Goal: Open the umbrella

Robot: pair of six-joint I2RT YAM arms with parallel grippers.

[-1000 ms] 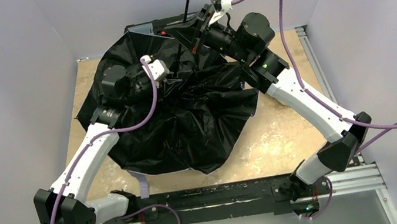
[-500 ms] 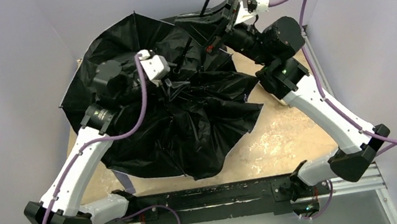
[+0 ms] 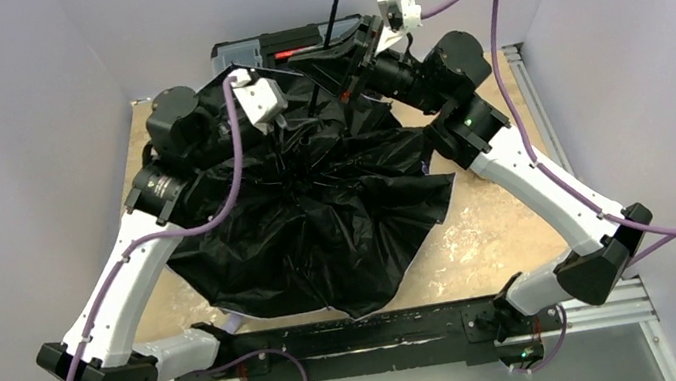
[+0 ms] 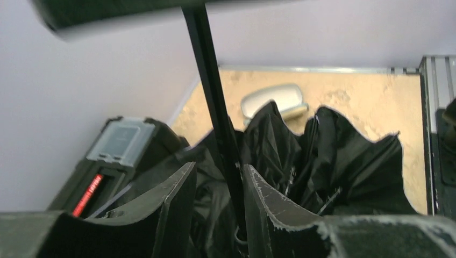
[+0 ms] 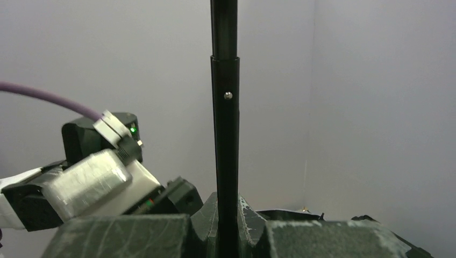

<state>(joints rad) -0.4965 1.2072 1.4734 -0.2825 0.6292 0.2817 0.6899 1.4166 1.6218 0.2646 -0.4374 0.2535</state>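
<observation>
Only left-wrist: cream dish [image 4: 272, 100] beyond umbrella [image 4: 322, 156].

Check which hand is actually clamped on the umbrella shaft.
The right hand: shut tight on the shaft. The left hand is parted, with a gap showing beside the shaft.

The umbrella [image 3: 319, 224] on the table [image 3: 493, 228], the toolbox [image 3: 243, 53] behind it
</observation>
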